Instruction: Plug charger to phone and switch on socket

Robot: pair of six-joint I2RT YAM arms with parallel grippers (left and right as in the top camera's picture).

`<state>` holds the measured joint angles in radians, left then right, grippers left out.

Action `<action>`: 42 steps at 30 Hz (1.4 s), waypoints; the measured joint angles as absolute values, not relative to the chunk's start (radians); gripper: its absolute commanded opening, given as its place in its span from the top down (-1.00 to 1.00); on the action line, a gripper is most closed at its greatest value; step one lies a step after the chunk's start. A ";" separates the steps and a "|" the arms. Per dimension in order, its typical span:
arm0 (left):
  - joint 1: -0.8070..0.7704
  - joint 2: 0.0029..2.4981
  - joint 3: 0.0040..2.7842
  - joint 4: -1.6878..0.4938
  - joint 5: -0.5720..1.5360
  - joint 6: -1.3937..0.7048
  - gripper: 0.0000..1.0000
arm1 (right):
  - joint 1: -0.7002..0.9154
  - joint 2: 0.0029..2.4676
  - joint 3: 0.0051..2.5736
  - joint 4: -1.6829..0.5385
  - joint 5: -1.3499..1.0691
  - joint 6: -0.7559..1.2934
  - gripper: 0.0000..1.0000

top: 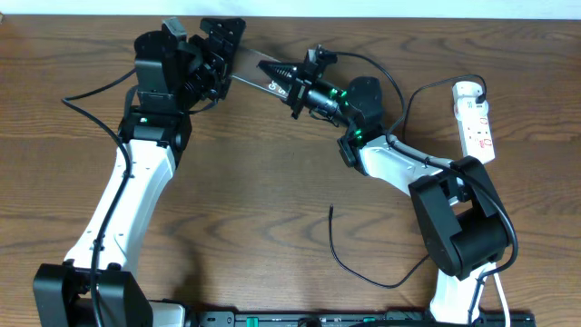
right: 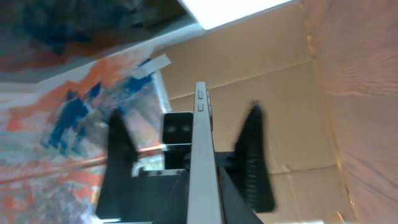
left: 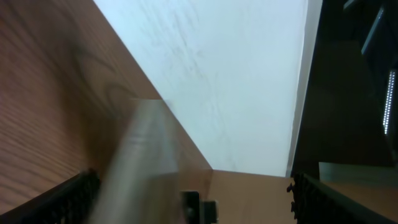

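Two claws meet above the surface (top: 263, 173), near its far edge, left of centre. There the right claw (top: 272, 77) is clamped on the phone (right: 202, 155), while the left claw (top: 225, 56) gapes wide astride its other end, not gripping. By the far right corner lies the socket (top: 477, 118), marked red. The charger (top: 330, 227) trails mid-surface. No lettering is legible.

Brown wooden table (top: 272, 182) fills the view, grain running left to right. Far right, the white socket (top: 477, 116) lies flat on it, a black plug at its far end. The charger (top: 329, 236) curls over the near-right boards, its loose tip resting near the middle.
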<state>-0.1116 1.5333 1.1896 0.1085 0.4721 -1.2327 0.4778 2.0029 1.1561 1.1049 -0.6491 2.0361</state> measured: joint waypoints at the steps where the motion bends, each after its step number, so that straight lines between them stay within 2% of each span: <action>1: -0.111 1.533 1.190 0.109 0.472 -1.230 -0.92 | 0.478 2.004 1.156 1.120 -0.640 2.037 0.97; 3: -0.111 1.533 1.190 0.109 0.472 -1.229 -0.92 | 0.479 2.004 1.156 1.138 -0.627 2.037 0.97; 4: -0.111 1.533 1.190 0.109 0.472 -1.229 -0.84 | 0.480 2.004 1.156 1.141 -0.623 2.038 0.97; 6: -0.111 1.534 1.190 0.109 0.472 -1.226 -0.46 | 0.481 2.004 1.156 1.142 -0.619 2.038 0.97; 7: -0.111 1.534 1.190 0.108 0.470 -1.225 -0.17 | 0.482 2.004 1.156 1.142 -0.616 2.038 0.97; 8: -0.111 1.534 1.190 0.109 0.469 -1.220 -0.01 | 0.483 2.004 1.156 1.143 -0.613 2.038 0.97; 15: -0.111 1.534 1.190 0.109 0.463 -1.205 0.70 | 0.486 2.004 1.156 1.143 -0.607 2.038 0.97; 18: -0.111 1.534 1.190 0.109 0.461 -1.196 0.84 | 0.486 2.004 1.156 1.142 -0.607 2.038 0.97; 27: -0.108 1.534 1.190 0.112 0.461 -1.198 0.85 | 0.488 2.004 1.156 1.141 -0.602 2.065 0.97; 30: -0.108 1.534 1.190 0.112 0.461 -1.198 0.86 | 0.488 2.004 1.156 1.140 -0.605 2.067 0.23; 33: -0.108 1.537 1.189 0.102 0.449 -1.181 0.85 | 0.493 2.003 1.157 1.154 -0.627 2.061 -0.86; 34: -0.108 1.540 1.189 0.101 0.445 -1.177 0.86 | 0.497 2.003 1.158 1.157 -0.636 2.059 -0.99; 42: -0.092 1.547 1.189 0.097 0.439 -1.170 0.86 | 0.503 2.003 1.158 1.157 -0.651 2.057 -0.99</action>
